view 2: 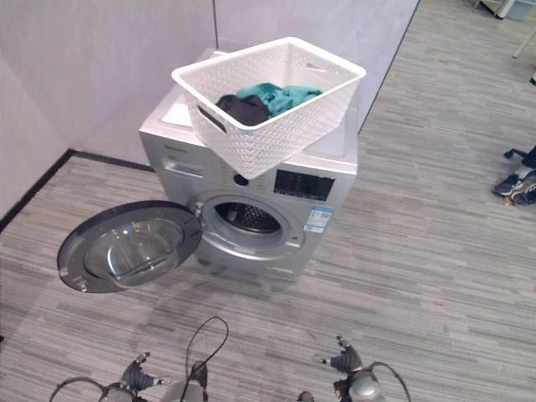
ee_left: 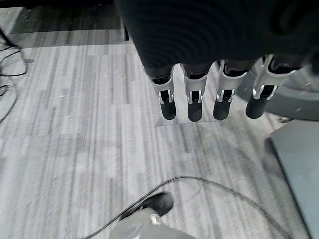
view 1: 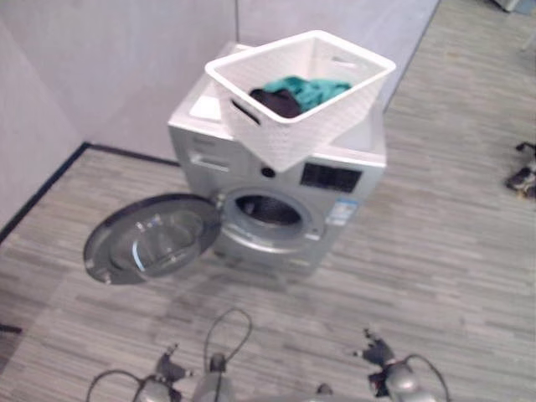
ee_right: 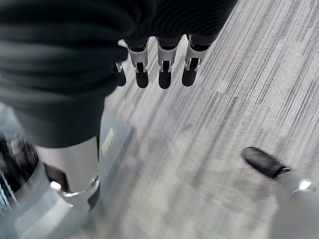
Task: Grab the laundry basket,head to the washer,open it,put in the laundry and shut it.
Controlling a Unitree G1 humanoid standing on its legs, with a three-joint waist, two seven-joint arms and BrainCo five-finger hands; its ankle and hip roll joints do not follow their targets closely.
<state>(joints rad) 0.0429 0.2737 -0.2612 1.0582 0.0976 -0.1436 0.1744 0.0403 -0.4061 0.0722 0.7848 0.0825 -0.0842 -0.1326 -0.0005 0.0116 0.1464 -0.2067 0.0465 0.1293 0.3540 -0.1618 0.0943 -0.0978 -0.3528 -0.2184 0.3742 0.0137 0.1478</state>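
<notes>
A white woven laundry basket (view 1: 293,138) stands skewed on top of the silver front-loading washer (view 1: 347,159), one corner overhanging its front. Inside lie a teal cloth (view 1: 308,89) and a dark cloth (view 1: 276,102). The washer's round door (view 1: 151,239) is swung wide open to the left, baring the drum opening (view 1: 268,211). Both hands hang low over the floor, well short of the washer. My left hand (view 1: 167,365) has straight fingers (ee_left: 194,99) and holds nothing. My right hand (view 1: 377,352) is open too, its fingers (ee_right: 162,64) pointing down at the floor.
Grey walls meet in a corner behind the washer, with a dark baseboard (view 1: 42,193) along the left. A person's shoes (view 1: 523,177) show at the right edge. Grey plank flooring spreads in front of and to the right of the washer.
</notes>
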